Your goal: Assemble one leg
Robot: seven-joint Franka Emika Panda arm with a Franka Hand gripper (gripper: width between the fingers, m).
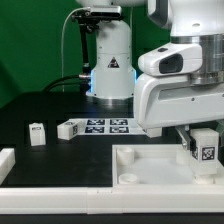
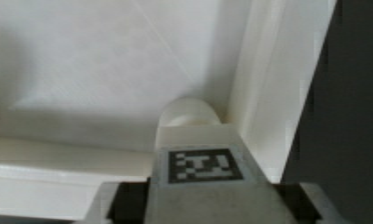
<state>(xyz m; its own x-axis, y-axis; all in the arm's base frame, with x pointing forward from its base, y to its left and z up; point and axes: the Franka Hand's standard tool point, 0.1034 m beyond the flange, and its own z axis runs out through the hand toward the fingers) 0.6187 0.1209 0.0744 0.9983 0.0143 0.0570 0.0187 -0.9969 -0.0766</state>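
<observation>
My gripper (image 1: 203, 150) is shut on a leg (image 1: 204, 146), a stubby white post with a black-and-white tag, and holds it upright over the near right corner of the white square panel (image 1: 150, 162). In the wrist view the leg (image 2: 201, 150) runs from between my fingers (image 2: 121, 200) down to the panel (image 2: 112, 70), its far end at the panel's corner beside the raised edge. I cannot tell whether it touches the panel. Three more legs are on the black table: one (image 1: 37, 133) at the exterior view's left, one (image 1: 68, 128) on each side of the marker board.
The marker board (image 1: 105, 125) lies on the table behind the panel. A white block (image 1: 5, 160) sits at the exterior view's left edge. A white rail (image 1: 60, 198) runs along the front. The robot base (image 1: 110, 70) stands at the back.
</observation>
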